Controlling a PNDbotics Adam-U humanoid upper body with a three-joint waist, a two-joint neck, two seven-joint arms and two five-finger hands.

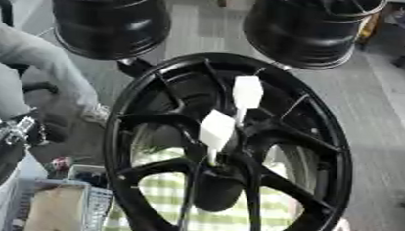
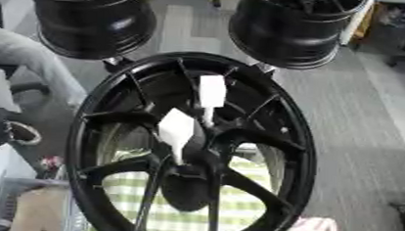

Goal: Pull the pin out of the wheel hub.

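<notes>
wheel hub (image 1: 321, 142) upright, two white-tagged pins (image 1: 216, 133) seated at centre | only left robot hand visible; fingers' state cannot be told | tip: grasp pin's tag, draw straight out along its axis

From where I stand, only the robot's left arm (image 1: 3, 150) shows, low at the left edge. It is black with a silver joint at the wrist and slants up toward the right. The left hand (image 1: 41, 129) is a dark shape at its end, too blurred to read its pose.
</notes>
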